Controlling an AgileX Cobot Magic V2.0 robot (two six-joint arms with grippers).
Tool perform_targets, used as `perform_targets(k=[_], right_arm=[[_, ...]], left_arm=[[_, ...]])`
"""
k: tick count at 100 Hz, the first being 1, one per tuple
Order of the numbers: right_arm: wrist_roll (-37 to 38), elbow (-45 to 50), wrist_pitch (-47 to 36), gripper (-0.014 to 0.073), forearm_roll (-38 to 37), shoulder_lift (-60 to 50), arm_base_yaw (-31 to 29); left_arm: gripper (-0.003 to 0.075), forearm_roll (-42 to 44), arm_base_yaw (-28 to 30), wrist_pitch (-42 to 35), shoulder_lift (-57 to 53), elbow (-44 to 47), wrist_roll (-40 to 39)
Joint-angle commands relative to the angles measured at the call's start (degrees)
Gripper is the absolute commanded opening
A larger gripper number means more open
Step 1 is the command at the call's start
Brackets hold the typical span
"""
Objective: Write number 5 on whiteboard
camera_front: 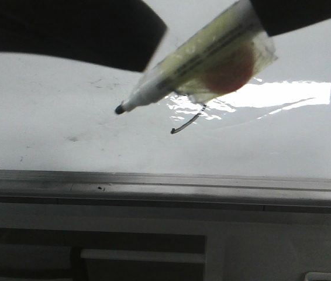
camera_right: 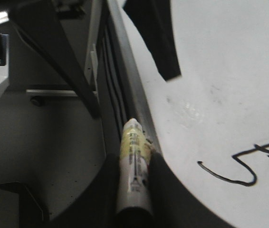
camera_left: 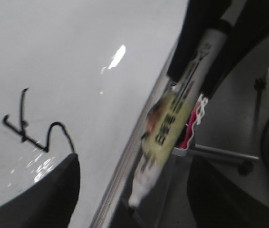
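The whiteboard [camera_front: 48,134] is glossy white with a glare patch [camera_front: 282,93]. The number 5 [camera_left: 30,133] is drawn on it in thin black line. In the front view only its curved tail [camera_front: 186,124] shows, below the marker. It also shows in the right wrist view [camera_right: 248,166]. My right gripper [camera_right: 134,161] is shut on a yellow-labelled marker [camera_front: 200,64]. The marker's black tip [camera_front: 119,109] is held off the board, away from the figure. My left gripper [camera_left: 132,199] is open and empty, its fingers [camera_left: 49,194] wide apart over the board's near edge.
A grey metal edge rail [camera_front: 154,181] runs along the board's near side, with a grey frame and panel [camera_front: 142,254] below it. Dark stand legs [camera_right: 53,57] and the floor lie beyond the rail. A red and white object [camera_left: 194,128] sits past the edge.
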Motion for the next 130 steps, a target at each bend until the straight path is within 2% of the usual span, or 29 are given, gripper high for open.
perform_targets(k=[1,16,26,52,83,92,111,116,130], right_arm=[[-0.7,-1.8,-3.1,-0.0052,0.4,0.0,2.0],[-0.7,-1.8,-2.7,-0.0052,0.4,-0.2,3.5],[-0.7,-1.8,-1.8,-0.0052,0.4,-0.2,3.5],[-0.7,-1.8,-1.4,-0.0052,0.4,-0.2,3.5],[-0.7,-1.8,-1.4,-0.0041,0.4,-0.2,3.5],[-0.7,-1.8,-1.4,0.0052,0.4,-0.2,3.5],[-0.7,-1.8,-2.1,0.0401,0.4,-0.5,3.4],[-0.7,-1.8,-3.3,0.0433,0.1,-1.1,3.4],[-0.6,-1.8,-9.0,0.0401,0.1,-4.5,2.0]], left_arm=[[0.0421,0.3,-2.6,-3.5,2.1,-3.0,1.0],[0.0360,0.1,-3.2,-3.6,5.3,-3.9,1.0],[0.0294,0.1,-3.2,-3.1,6.0,-3.9,1.0],[-0.0020,0.4,-3.2,-0.4,6.0,-3.9,1.0],[-0.0020,0.4,-3.2,0.4,6.0,-3.9,0.5],[-0.0020,0.4,-3.2,0.4,6.0,-3.9,0.2],[-0.0020,0.3,-2.9,0.0,6.0,-3.9,-0.8],[-0.0020,0.3,-2.3,-0.9,6.0,-3.6,-2.9],[-0.0020,-0.4,1.5,-4.7,6.0,-1.7,-10.6]])
